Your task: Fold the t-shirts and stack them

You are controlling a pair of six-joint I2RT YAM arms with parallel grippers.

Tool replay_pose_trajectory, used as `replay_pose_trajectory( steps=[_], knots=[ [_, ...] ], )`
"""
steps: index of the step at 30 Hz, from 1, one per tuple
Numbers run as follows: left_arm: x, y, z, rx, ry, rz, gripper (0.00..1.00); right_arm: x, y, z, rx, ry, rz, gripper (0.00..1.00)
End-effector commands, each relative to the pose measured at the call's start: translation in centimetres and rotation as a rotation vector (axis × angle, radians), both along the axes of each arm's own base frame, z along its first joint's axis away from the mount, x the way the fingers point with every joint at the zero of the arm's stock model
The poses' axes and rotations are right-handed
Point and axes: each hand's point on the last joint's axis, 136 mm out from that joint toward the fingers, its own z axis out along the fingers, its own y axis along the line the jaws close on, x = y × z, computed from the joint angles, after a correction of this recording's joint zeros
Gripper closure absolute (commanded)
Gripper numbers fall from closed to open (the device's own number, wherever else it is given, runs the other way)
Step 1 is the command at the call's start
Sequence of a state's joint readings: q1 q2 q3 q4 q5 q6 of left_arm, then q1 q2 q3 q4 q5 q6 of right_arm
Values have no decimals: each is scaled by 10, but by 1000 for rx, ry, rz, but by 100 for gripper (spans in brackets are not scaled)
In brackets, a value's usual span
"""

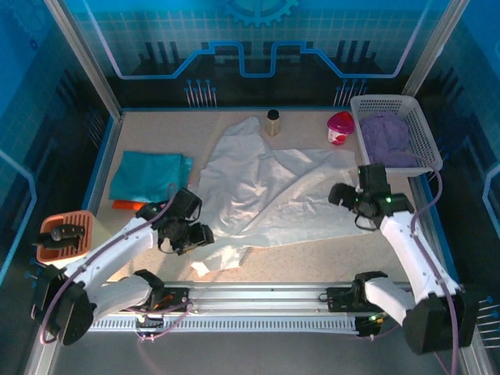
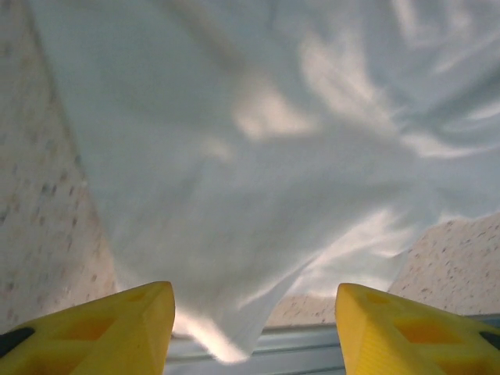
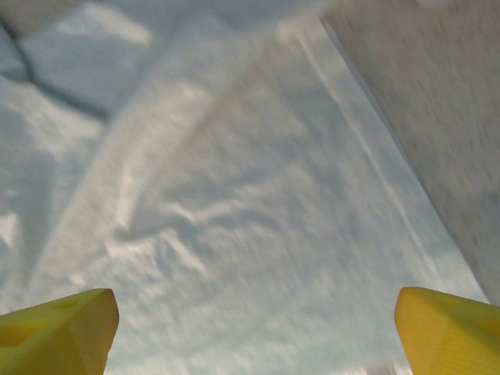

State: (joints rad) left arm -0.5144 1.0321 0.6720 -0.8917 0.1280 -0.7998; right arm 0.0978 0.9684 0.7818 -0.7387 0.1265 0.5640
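While left pincer (image 2: 254, 291) and right pincer (image 3: 254, 294) stand open | white t-shirt (image 1: 273, 195) long axis left-right.

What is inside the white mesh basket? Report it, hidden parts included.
A crumpled purple cloth lies in the basket and covers most of its floor. Anything beneath that cloth is covered and cannot be seen.

left gripper (image 2: 254, 305): jaws apart | right gripper (image 3: 256, 305): jaws wide apart
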Motion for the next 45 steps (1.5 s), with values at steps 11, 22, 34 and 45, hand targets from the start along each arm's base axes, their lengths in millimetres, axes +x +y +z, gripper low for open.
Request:
replay_pose_trajectory(
  steps=[11, 22, 34, 45],
  knots=[
    [-72, 14, -35, -74, 158, 202, 51, -65, -13, -57, 106, 194, -204, 12],
    [-63, -1, -51, -126, 151, 221, 55, -68, -38, -75, 155, 190, -351, 21],
    [-58, -10, -65, -105, 170, 196, 60, -37, -49, -96, 216, 221, -370, 28],
    [-57, -7, -75, -65, 178, 178, 69, -20, -61, -121, 179, 331, -375, 43]
  ],
)
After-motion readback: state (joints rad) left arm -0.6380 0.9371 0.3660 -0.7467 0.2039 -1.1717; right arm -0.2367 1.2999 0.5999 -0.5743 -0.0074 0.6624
